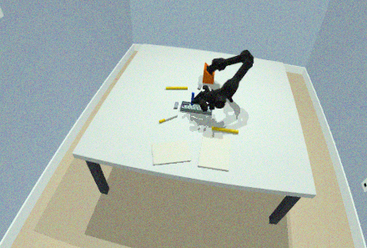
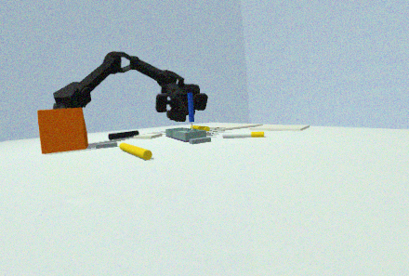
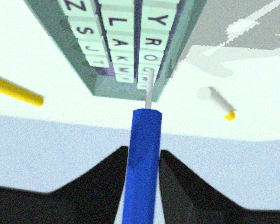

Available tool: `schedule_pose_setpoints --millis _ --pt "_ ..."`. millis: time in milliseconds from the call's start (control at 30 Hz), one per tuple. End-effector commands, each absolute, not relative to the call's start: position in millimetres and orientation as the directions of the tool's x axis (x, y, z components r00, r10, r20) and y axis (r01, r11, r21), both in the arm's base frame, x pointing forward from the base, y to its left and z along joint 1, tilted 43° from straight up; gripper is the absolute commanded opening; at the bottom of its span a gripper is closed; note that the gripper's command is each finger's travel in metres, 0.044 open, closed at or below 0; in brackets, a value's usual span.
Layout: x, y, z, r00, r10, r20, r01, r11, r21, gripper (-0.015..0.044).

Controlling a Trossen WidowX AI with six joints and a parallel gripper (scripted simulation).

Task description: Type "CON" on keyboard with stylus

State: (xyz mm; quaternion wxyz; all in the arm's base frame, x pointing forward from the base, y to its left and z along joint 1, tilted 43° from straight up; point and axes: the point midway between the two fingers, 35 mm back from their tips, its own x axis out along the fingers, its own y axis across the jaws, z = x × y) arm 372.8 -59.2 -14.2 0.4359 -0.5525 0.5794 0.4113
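Desk (image 1: 138, 68) (image 2: 204, 211) | keyboard (image 1: 185, 109) (image 2: 186, 135) (image 3: 118, 93) | lettered keys (image 3: 120, 42) (wrist only) | orange block (image 1: 208, 74) (image 2: 62, 130): top, exterior

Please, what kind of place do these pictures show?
Probably a small test room for robot work: plain blue walls surround one white table, where a black arm holds a blue stylus over a keyboard.

The long round stylus (image 1: 193, 98) (image 2: 191, 107) (image 3: 144, 160) is blue with a thin gray tip. The boxy keyboard (image 1: 183, 109) (image 2: 178, 136) (image 3: 116, 92) is gray-green, with pale mint keys and dark letters. The flat square-sided block (image 1: 208, 75) (image 2: 62, 130) is orange. The jointed arm (image 1: 238, 77) (image 2: 98, 73) is black, and the flat surface (image 1: 138, 110) (image 2: 209, 211) is white.
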Motion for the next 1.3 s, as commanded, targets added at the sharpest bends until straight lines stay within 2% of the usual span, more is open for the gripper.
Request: schedule_pose_setpoints --millis 0,1267 --pt "373.2 -56.3 -16.0 -0.008 -0.284 -0.959 -0.999 0.052 -0.007 0.0081" --pt "373.5 -53.9 -18.5 -0.008 -0.283 -0.959 -0.999 0.052 -0.007 0.0081"
